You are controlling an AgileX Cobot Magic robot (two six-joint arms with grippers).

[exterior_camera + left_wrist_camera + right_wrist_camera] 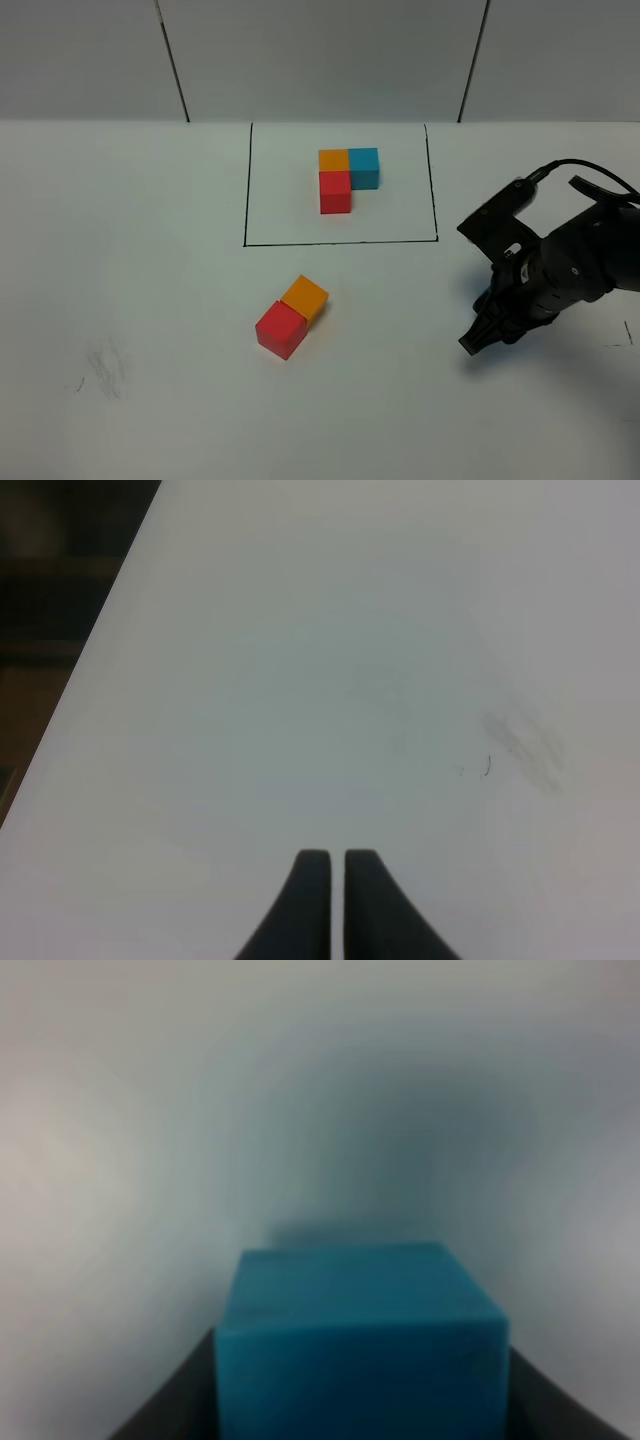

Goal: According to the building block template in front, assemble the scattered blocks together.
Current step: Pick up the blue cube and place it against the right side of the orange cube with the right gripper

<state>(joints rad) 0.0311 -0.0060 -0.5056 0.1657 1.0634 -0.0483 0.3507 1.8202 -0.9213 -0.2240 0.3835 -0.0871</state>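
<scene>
The building block template (346, 178) is an L of orange, blue and red cubes inside a black drawn rectangle at the back of the table. Two of the scattered blocks lie in front of it, touching: a red cube (280, 329) and an orange cube (306, 297). The blue cube (360, 1345) fills the right wrist view, with my right gripper (362, 1400) shut on it, a finger on each side. In the high view that gripper (481, 336) hangs low at the right and hides the blue cube. My left gripper (336, 885) is shut, holding nothing, over bare table.
Grey smudges (105, 368) mark the white table at the front left. The table's left edge (95, 660) shows in the left wrist view, with a dark drop beyond it. A white panelled wall (320, 55) stands behind the table.
</scene>
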